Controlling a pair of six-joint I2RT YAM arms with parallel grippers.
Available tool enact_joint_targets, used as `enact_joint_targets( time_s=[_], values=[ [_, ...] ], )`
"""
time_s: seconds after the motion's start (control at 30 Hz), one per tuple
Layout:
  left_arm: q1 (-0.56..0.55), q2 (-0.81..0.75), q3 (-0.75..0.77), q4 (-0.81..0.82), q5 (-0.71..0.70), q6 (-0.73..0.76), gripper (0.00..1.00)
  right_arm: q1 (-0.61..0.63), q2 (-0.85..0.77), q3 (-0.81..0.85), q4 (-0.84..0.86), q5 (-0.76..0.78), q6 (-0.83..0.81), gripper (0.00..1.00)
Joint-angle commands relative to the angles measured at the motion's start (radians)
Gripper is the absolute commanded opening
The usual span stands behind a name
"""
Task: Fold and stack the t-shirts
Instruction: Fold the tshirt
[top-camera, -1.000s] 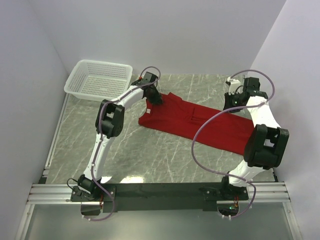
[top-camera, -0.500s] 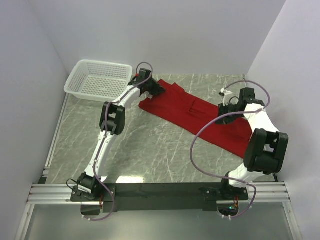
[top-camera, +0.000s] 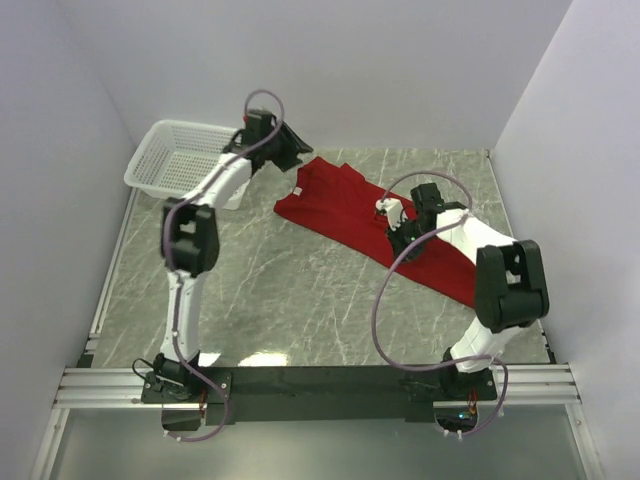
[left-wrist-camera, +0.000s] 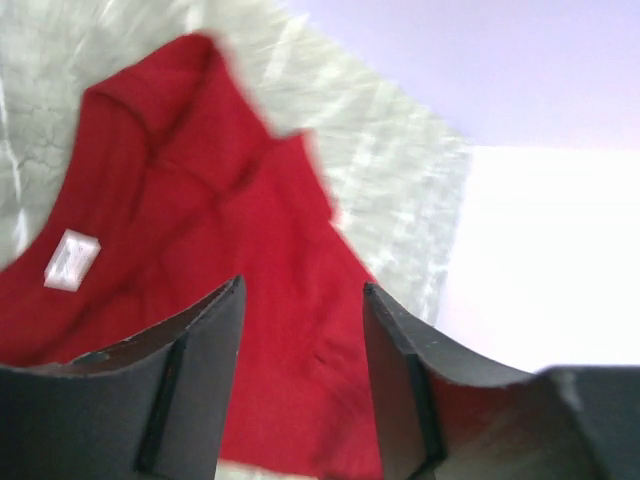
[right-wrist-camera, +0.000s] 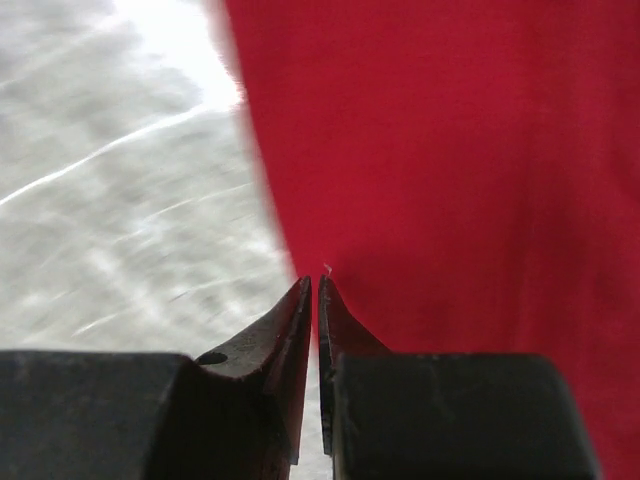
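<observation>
marble table (top-camera: 300, 290) w/ red t-shirt (top-camera: 345, 205) lying flat, diagonal across far-right part. white basket (top-camera: 180, 160) at far-left corner, near shirt's collar end. left claw (left-wrist-camera: 300, 290) raised by collar end, fingers apart, holding nothing. right claw (right-wrist-camera: 315, 282) fingers together at shirt's near edge; can't tell if cloth is pinched. small white label (left-wrist-camera: 72, 260) at collar

Basket (top-camera: 185, 158) just beside left tool (left-wrist-camera: 302, 290)
</observation>
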Motion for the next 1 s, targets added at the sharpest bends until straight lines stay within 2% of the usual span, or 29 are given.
enact_joint_targets(
  time_s=[0.0,0.13,0.27,0.4,0.53,0.73,0.83,0.97],
  values=[
    [-0.001,-0.337,-0.128,0.043,-0.067,0.180,0.57,0.016,0.046,0.075,0.095,0.168,0.069,0.13],
    [-0.001,-0.562,-0.344,0.030,-0.118,0.282,0.60,0.037,0.102,0.086,0.098,0.229,0.060,0.12],
    [0.000,-0.766,-0.607,0.029,-0.184,0.322,0.62,0.088,0.112,0.034,0.093,0.277,0.014,0.10],
    [0.000,-1.025,-0.819,-0.009,-0.273,0.349,0.65,0.154,0.074,-0.043,0.061,0.273,-0.026,0.08],
    [0.002,-1.249,-1.031,-0.061,-0.359,0.349,0.72,0.231,0.017,-0.115,0.027,0.253,-0.044,0.06],
    [0.004,-1.485,-1.204,-0.150,-0.365,0.301,0.75,0.410,-0.005,-0.126,-0.023,0.208,0.008,0.06],
    [0.004,-1.556,-1.275,-0.160,-0.347,0.254,0.74,0.510,0.040,-0.065,-0.045,0.156,0.072,0.06],
    [0.004,-1.616,-1.350,-0.126,-0.299,0.203,0.74,0.619,0.150,0.114,-0.079,0.063,0.135,0.07]
  ],
)
